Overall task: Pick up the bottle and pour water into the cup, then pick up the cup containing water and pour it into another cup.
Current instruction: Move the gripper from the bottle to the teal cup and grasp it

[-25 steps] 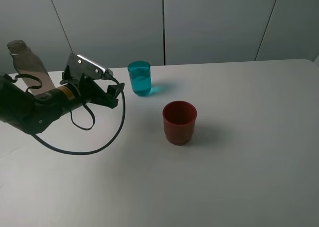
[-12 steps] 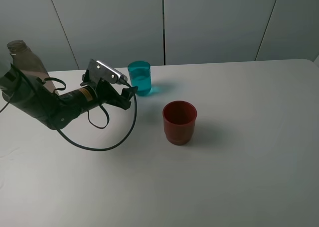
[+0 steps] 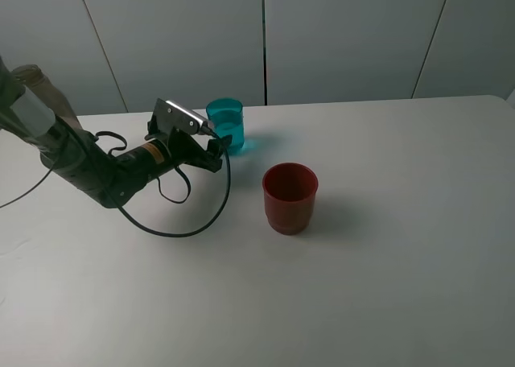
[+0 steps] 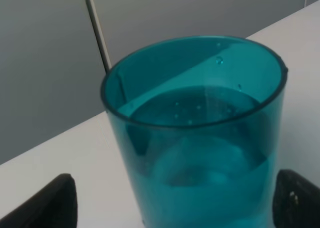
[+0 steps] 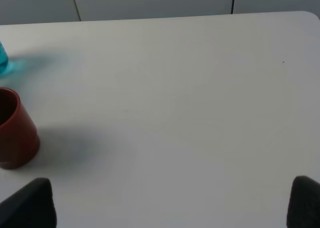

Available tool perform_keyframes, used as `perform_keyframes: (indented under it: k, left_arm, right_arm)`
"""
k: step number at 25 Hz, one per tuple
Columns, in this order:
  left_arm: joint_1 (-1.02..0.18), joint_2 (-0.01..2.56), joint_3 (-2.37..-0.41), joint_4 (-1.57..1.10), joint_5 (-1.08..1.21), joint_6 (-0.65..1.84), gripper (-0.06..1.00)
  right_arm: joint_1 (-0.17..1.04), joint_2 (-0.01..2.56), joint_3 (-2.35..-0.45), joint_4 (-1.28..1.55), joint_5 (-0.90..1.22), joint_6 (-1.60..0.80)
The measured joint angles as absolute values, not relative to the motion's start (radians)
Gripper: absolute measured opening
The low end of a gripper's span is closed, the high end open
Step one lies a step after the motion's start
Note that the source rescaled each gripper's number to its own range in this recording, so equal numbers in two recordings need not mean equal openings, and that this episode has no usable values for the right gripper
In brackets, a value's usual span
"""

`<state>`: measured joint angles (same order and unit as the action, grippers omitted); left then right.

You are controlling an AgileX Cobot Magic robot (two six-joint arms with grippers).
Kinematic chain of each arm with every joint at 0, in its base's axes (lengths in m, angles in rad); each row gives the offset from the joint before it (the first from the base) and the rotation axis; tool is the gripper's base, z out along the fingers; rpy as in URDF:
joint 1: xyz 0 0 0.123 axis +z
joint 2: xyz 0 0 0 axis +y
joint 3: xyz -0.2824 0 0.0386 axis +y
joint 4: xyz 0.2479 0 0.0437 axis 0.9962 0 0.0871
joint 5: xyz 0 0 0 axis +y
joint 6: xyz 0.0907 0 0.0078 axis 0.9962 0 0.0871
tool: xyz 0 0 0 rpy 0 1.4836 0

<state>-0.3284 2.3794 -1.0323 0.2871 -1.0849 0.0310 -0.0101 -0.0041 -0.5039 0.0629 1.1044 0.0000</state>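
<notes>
Advanced across the table (image 3: 402, 262) toward the back wall since a second ago: left gripper (image 3: 218, 148), then well short of the cup (image 3: 225, 127), now right at it. Unchanged in place over the same second: cup, red cup (image 3: 290, 198) and bottle (image 3: 51, 95).

Left gripper status:
- Fingers (image 4: 47, 205) spread wide, one on each side of the cup, low on its wall.
- Right-hand finger in the wrist view just beside the wall; the other clearly apart from it.
- No squeeze on the cup visible; contact not confirmable.
- Black cable (image 3: 185, 222) hanging in a loop below the forearm.

Right gripper (image 5: 165, 208) status:
- Fingers spread wide, nothing between them.
- Not visible in the high view; aimed over bare table, with the red cup at the edge of its wrist view.

Item positions:
- Cup: upright near the back edge of the table, more than half full of clear water, droplets on the inner wall.
- Red cup: upright, nearer the front and to the right of the cup, well apart from it.
- Bottle: upright at the far left, partly hidden behind the left arm.
</notes>
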Motion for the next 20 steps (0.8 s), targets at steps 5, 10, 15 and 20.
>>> perform_keyframes:
  k: [5,10,15,20]
  left_arm:
    - [-0.328,2.431,-1.087,0.319,-1.109,0.0,1.0]
    - [-0.328,2.466,-1.121,0.326,-1.126,-0.012,1.0]
    - [-0.328,2.479,-1.156,0.331,-1.134,-0.018,1.0]
    - [-0.328,2.503,-1.209,0.353,-1.136,-0.035,1.0]
  right_arm:
    - [-0.01,-0.004,-0.504,0.063,1.104,0.0]
    - [-0.01,-0.004,-0.504,0.063,1.104,0.0]
    - [-0.01,-0.004,-0.504,0.063,1.104,0.0]
    - [-0.01,-0.004,-0.504,0.063,1.104,-0.005]
